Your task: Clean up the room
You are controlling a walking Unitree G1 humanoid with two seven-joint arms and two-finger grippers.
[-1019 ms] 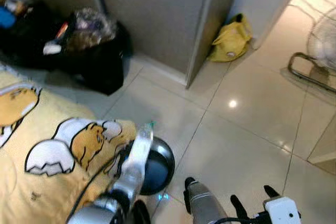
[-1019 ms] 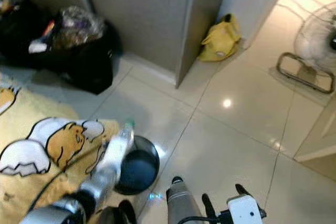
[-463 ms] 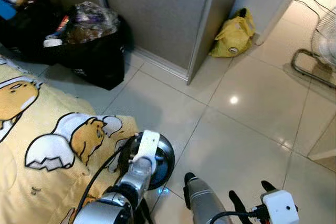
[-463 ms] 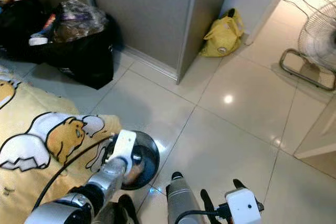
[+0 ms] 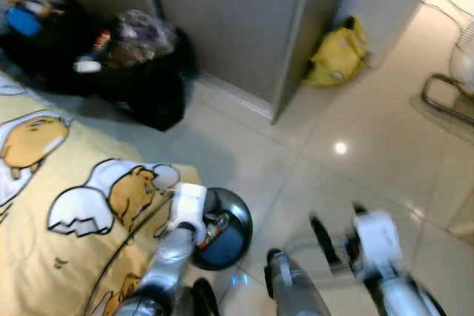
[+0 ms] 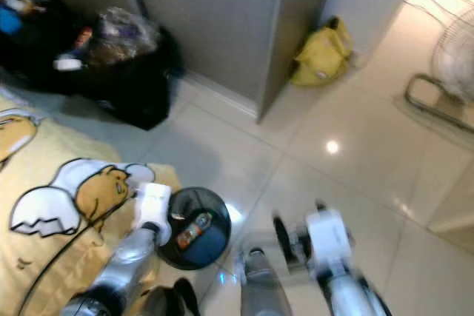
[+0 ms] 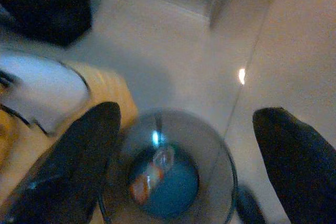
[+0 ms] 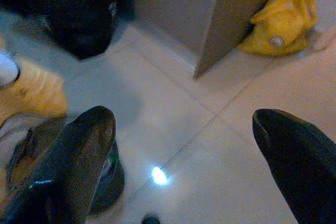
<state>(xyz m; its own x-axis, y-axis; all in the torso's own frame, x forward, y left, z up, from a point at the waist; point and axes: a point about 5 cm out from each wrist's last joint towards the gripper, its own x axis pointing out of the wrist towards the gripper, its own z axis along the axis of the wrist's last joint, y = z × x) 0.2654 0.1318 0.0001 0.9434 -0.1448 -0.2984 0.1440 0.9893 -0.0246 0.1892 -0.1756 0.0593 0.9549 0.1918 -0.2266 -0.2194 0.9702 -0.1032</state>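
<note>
the plastic bottle [image 6: 194, 229] with the orange label lies on its side at the bottom of the small round bin [image 5: 235, 221], low and a little left of centre in the head views. in the left wrist view the same bottle [image 7: 152, 174] shows down inside the bin [image 7: 220, 156], on its blue bottom. the left gripper [image 7: 184, 156] hangs just above the bin's mouth, its two black fingers [image 7: 79, 150] spread wide apart and holding nothing. the bin stands on the pale tiled floor [image 5: 370, 138], touching the edge of the yellow cartoon blanket [image 5: 44, 234] that fills the lower left. the right gripper [image 5: 329, 238] is raised at the lower right, blurred, its fingers [image 8: 73, 156] apart and empty over bare tile. at the upper left sits a full black bag [image 5: 148, 79]. a yellow bag [image 5: 337, 53] leans by the grey cabinet corner [image 5: 292, 49] at the upper right, and a fan's base [image 5: 448, 98] shows at the right edge.
</note>
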